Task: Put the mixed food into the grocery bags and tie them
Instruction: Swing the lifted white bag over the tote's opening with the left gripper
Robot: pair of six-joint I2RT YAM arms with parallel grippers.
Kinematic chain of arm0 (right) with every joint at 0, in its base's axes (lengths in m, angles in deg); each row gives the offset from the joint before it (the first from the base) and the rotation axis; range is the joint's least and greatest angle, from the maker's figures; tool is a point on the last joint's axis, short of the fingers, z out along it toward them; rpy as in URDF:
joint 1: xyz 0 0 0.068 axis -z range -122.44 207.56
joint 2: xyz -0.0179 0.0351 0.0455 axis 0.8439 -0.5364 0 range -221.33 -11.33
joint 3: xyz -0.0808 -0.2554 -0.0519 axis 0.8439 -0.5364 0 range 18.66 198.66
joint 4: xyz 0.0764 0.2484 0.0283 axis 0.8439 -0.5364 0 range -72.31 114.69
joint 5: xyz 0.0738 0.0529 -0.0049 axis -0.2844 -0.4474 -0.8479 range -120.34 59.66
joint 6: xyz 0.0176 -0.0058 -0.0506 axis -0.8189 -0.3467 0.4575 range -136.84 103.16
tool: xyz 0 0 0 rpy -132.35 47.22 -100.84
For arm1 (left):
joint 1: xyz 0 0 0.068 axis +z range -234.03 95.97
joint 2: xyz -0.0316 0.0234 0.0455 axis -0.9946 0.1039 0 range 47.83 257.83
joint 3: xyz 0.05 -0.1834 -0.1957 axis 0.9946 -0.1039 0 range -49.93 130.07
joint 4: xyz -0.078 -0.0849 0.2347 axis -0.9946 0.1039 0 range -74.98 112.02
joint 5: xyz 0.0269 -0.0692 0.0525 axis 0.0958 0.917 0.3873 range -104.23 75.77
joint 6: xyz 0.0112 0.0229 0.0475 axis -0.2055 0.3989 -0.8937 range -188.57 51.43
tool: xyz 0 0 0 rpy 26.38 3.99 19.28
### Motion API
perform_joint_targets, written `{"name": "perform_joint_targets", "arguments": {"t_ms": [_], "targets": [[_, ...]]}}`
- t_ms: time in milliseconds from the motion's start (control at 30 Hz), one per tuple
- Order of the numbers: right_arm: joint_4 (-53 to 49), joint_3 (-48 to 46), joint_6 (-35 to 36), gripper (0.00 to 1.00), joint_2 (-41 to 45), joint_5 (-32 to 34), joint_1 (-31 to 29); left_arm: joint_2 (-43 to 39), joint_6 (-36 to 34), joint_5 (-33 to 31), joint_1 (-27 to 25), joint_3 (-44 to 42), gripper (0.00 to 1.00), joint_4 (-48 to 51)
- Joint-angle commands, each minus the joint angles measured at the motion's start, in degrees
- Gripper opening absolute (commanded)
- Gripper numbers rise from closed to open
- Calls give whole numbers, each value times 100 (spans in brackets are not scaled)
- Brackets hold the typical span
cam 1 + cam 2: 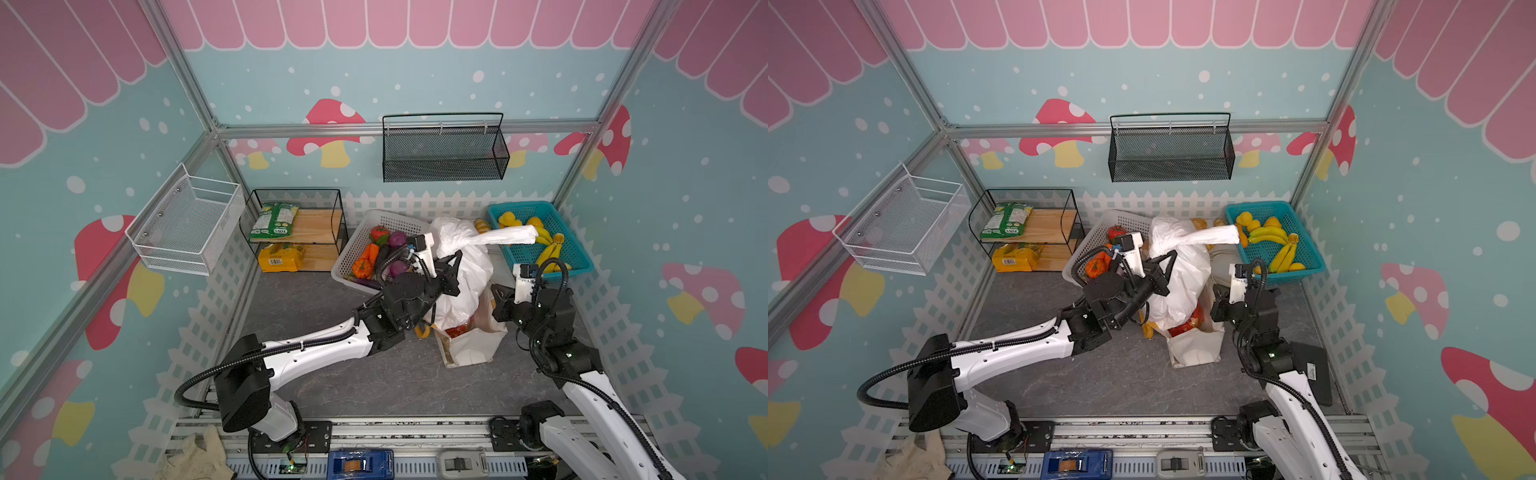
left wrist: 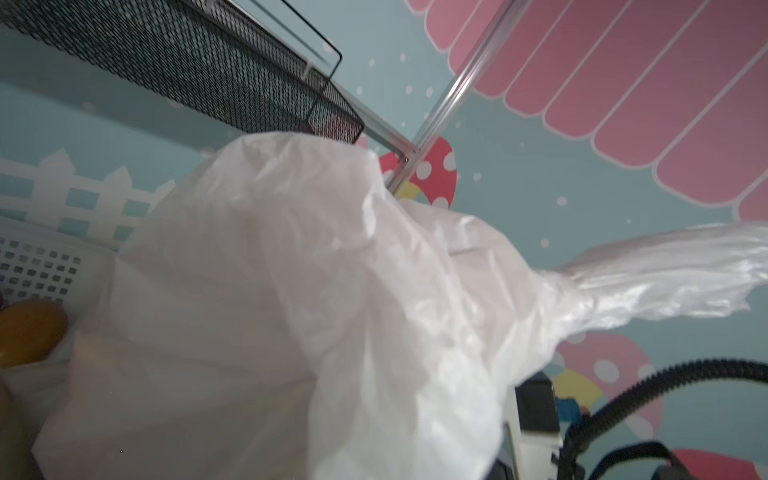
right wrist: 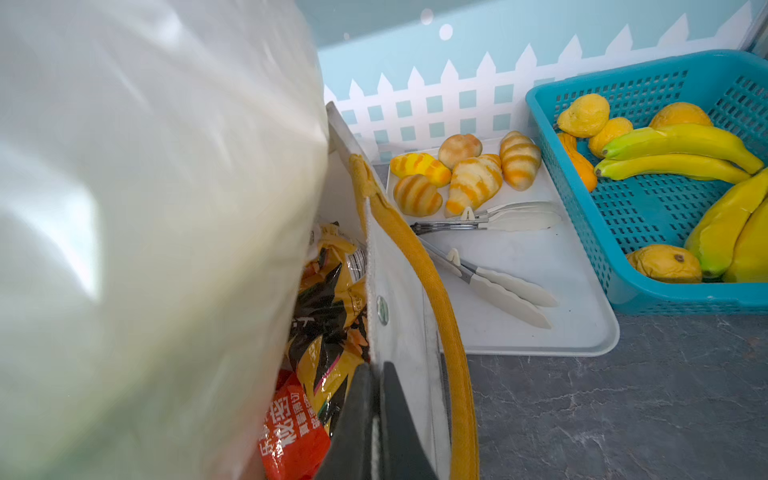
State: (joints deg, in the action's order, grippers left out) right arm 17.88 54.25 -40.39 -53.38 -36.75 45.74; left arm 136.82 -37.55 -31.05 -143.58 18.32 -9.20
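The tote (image 1: 469, 353) stands on the tabletop nearest the arm bases. It is canvas, with soft walls that fold under side load; take it at the rim or by a yellow handle (image 3: 455, 345). The right hand (image 3: 377, 374) is closed on the rim wall, with canvas between its fingers. Inside lie the red packet (image 3: 291, 440) and the yellow-and-dark packet (image 3: 328, 316): light, slick film, crushable.

The bag (image 1: 465, 270) rises out of the tote's mouth, against the packets. It is thin, crinkly, slippery and easily torn; grip gathered plastic, not a single layer. The left hand (image 1: 455, 270) is closed on a fold at its side, judging from both top views. One twisted handle (image 1: 503, 237) juts toward the basket (image 3: 685, 303), where yellow fruits (image 3: 584, 114) lie.

Not determinable: the bag's contents, its second handle, the tote's floor. The left wrist view shows mostly plastic, no fingers.
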Motion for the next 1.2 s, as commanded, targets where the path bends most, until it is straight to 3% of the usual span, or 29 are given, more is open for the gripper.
{"name": "perform_joint_targets", "arguments": {"t_ms": [0, 100, 300, 467, 633, 900, 1000, 1167], "targets": [[595, -47, -320, 0, 227, -6, 140, -8, -264, 769, -22, 55, 0, 1423], [758, -101, -459, 0, 302, -90, 267, 146, -584, 1242, -24, 295, 0, 2584], [921, -108, -543, 0, 156, -472, 582, 448, -1225, 2810, 199, 446, 0, 3682], [1147, -183, -515, 0, 106, -831, 711, 1129, -1491, 3162, 653, 827, 1, 4400], [1155, -219, -358, 0, 129, -912, 708, 1142, -1861, 3457, 659, 986, 28, 4323], [1129, -274, -247, 0, 65, -1011, 708, -268, -2378, 3033, 656, 490, 71, 3762], [1138, -247, -221, 0, 33, -1053, 712, -832, -2529, 2862, 664, 261, 79, 3572], [1146, -202, -176, 0, -11, -1132, 709, -1042, -2387, 2336, 681, 409, 79, 3167]]}}
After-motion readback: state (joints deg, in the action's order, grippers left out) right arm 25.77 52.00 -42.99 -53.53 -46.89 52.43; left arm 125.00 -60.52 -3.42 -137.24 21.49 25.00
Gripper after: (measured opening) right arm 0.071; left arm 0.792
